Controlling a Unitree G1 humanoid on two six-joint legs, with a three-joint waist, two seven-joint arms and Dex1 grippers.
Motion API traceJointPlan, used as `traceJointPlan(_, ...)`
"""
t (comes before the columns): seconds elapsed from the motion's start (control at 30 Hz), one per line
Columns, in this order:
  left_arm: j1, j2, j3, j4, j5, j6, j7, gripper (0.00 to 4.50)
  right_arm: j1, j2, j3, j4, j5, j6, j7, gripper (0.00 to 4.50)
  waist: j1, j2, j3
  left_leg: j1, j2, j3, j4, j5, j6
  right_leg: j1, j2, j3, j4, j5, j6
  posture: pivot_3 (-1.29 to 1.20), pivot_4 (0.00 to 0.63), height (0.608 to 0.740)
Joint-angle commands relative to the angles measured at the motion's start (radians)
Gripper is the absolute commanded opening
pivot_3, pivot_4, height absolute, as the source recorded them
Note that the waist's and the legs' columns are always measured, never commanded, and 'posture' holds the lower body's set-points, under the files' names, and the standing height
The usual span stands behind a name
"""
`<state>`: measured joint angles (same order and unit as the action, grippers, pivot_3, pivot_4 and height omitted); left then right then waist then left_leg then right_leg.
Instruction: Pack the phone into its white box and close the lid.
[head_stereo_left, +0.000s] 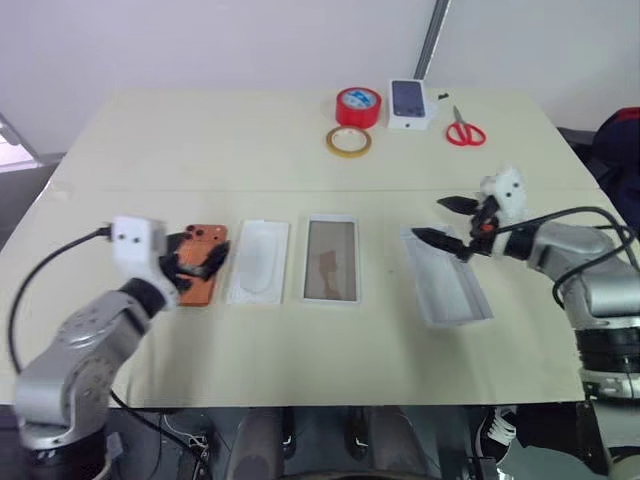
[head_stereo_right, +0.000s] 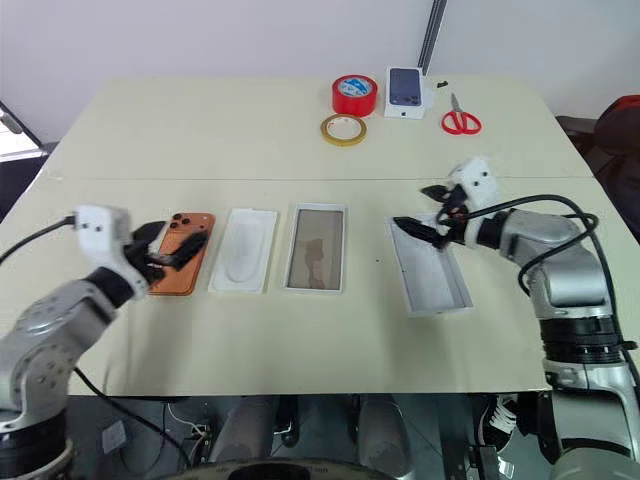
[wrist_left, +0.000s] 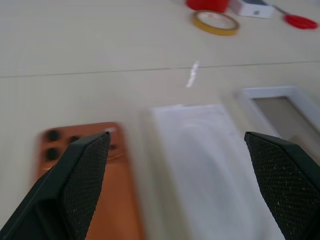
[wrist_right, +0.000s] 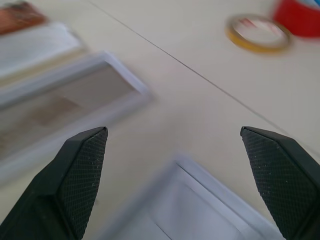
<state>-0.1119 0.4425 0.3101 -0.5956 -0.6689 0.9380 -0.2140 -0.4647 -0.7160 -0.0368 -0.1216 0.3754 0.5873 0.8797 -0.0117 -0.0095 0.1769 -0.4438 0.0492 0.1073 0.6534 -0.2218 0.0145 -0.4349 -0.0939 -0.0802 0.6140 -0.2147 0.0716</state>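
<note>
White moulded insert (head_stereo_right: 242, 249) lies between phone (head_stereo_right: 182, 266) and white box (head_stereo_right: 316, 247).

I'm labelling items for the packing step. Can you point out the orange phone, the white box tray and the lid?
phone (head_stereo_right: 186, 262), right eye view, bare orange back below the camera lenses.
white box (head_stereo_right: 317, 248), right eye view, middle of its brownish floor.
lid (head_stereo_right: 430, 272), right eye view, middle of its pale inner face.
</note>
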Motion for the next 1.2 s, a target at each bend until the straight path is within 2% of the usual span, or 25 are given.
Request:
traceJointPlan(0.03, -0.04, -0.001, 0.007, 0.001, -0.03, 0.104, 0.06, 4.5, 0.017, 0.024, 0.045, -0.175, 0.012, 0.09, -0.062, 4.45, 0.0, 0.0, 0.0, 0.0, 0.0, 0.0, 0.0, 0.0, 0.0, 0.0, 0.001, 0.0, 0.0, 0.0, 0.001, 0.0, 0.15, 0.74)
traceJointPlan(0.2, -0.16, -0.015, 0.012, 0.067, -0.05, 0.329, 0.155, 4.5, 0.032, 0.051, 0.077, -0.324, 0.054, 0.204, -0.115, 4.45, 0.007, -0.001, 0.0, 0.0, 0.0, -0.002, 0.002, 0.001, -0.001, 0.0, 0.001, -0.001, 0.003, -0.001, 0.0, 0.0, 0.15, 0.74)
traceJointPlan(0.47, -0.32, -0.064, 0.06, 0.175, -0.075, 0.655, 0.148, 4.5, 0.055, 0.042, 0.154, -0.383, 0.042, 0.228, -0.117, 4.45, 0.01, -0.001, 0.0, -0.001, -0.001, -0.003, 0.004, 0.001, -0.001, 0.001, 0.001, -0.001, 0.002, -0.001, 0.0, 0.0, 0.15, 0.74)
traceJointPlan(0.8, -0.418, -0.095, 0.047, 0.373, -0.102, 0.676, 0.166, 4.5, 0.072, 0.037, 0.2, -0.411, 0.019, 0.178, -0.112, 4.45, 0.027, -0.001, 0.0, 0.001, -0.001, -0.003, 0.005, 0.001, -0.001, 0.003, 0.001, -0.001, 0.003, -0.001, 0.0, 0.0, 0.15, 0.74)
traceJointPlan(0.87, -0.431, -0.096, 0.05, 0.396, -0.108, 0.676, 0.171, 3.98, 0.077, 0.019, 0.215, -0.428, 0.013, 0.177, -0.098, 4.5, 0.027, -0.001, 0.0, 0.001, -0.001, -0.003, 0.006, 0.001, -0.001, 0.003, 0.0, -0.001, 0.003, -0.001, 0.0, 0.0, 0.15, 0.74)
traceJointPlan(0.93, -0.44, -0.1, 0.054, 0.416, -0.116, 0.676, 0.179, 3.19, 0.078, -0.002, 0.235, -0.45, 0.016, 0.186, -0.078, 4.5, 0.026, -0.001, 0.0, 0.001, -0.001, -0.003, 0.006, 0.001, -0.001, 0.003, -0.001, -0.001, 0.002, -0.001, 0.0, 0.0, 0.15, 0.74)
traceJointPlan(1.13, -0.46, -0.112, 0.066, 0.437, -0.121, 0.676, 0.187, 0.08, 0.048, -0.056, 0.343, -0.469, -0.022, 0.246, -0.052, 4.5, 0.025, -0.002, 0.0, 0.0, -0.002, -0.003, 0.006, 0.0, -0.001, 0.003, -0.001, -0.001, 0.002, -0.001, 0.0, 0.0, 0.15, 0.74)
traceJointPlan(1.2, -0.465, -0.116, 0.079, 0.439, -0.125, 0.676, 0.191, 0.03, 0.029, -0.048, 0.368, -0.455, -0.025, 0.302, -0.065, 4.5, 0.025, -0.002, 0.0, 0.0, -0.002, -0.003, 0.006, 0.0, -0.001, 0.003, -0.001, -0.002, 0.002, -0.001, 0.0, 0.0, 0.15, 0.74)
